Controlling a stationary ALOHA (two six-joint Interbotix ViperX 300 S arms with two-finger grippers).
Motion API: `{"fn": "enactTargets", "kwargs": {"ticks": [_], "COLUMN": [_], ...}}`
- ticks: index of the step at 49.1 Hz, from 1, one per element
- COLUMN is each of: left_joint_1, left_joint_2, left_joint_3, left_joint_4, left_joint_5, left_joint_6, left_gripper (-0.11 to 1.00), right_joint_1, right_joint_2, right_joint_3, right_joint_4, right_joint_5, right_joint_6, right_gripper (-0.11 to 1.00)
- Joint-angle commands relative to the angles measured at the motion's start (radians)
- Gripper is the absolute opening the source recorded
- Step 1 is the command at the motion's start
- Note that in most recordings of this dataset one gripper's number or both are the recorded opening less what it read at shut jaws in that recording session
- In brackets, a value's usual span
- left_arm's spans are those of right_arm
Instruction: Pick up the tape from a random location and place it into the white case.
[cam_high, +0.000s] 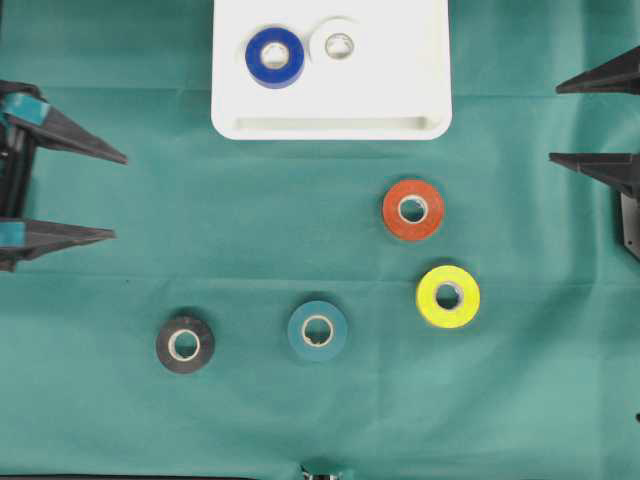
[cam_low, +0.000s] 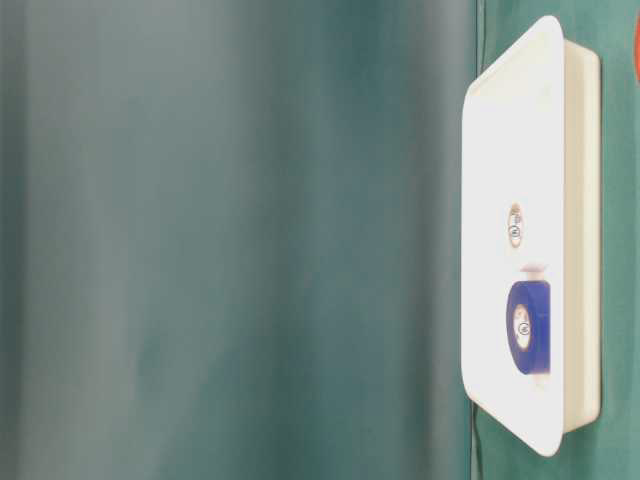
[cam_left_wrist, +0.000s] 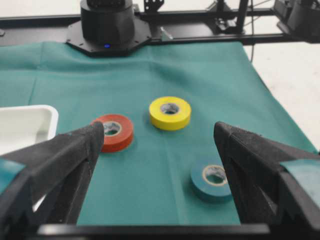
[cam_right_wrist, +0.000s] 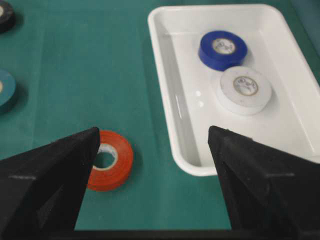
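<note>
No legible writing is seen on the tape rolls. The left gripper (cam_high: 118, 195) at nine o'clock and right gripper (cam_high: 552, 122) at two o'clock are held apart, empty, beside the white case (cam_high: 420, 60).

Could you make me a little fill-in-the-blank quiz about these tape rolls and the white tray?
1. The white case holds the white roll and the ____ roll.
2. The number of rolls lying on the green cloth outside the case is ____.
3. Seen from overhead, the roll outside the case that lies nearest to it is the ____ one.
4. Both pairs of fingers, left and right, stand open and hold ____.

Missing words: blue; four; red; nothing
</note>
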Motion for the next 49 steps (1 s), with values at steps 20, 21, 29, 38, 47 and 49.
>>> {"fn": "enactTargets", "kwargs": {"ticks": [20,21,29,38,47,49], "left_joint_1": [-0.017,-0.017,-0.028,-0.032,-0.049,-0.054], "left_joint_2": [0.42,0.439,0.577,0.709,0.834,0.859], "left_joint_3": [-0.321,-0.337,-0.476,-0.634,-0.819,-0.857], "left_joint_4": [0.003,0.003,0.003,0.003,0.003,0.003], "left_joint_5": [-0.08,-0.08,-0.066,-0.023,0.097,0.123], "left_joint_6": [0.031,0.032,0.063,0.066,0.066,0.066], "left_gripper": [0.94,0.94,0.94,0.94,0.94,0.94], "right_joint_1": [-0.002,-0.002,-0.002,-0.002,-0.002,-0.003], "right_joint_2": [0.014,0.014,0.015,0.021,0.034,0.035], "right_joint_3": [-0.014,-0.014,-0.012,-0.011,-0.006,-0.005], "right_joint_4": [-0.002,-0.002,-0.002,-0.003,-0.003,-0.005], "right_joint_5": [-0.009,-0.008,-0.009,-0.011,-0.017,-0.02], "right_joint_6": [-0.002,-0.002,-0.002,-0.002,-0.002,-0.003], "right_gripper": [0.85,0.85,0.85,0.85,0.85,0.85]}}
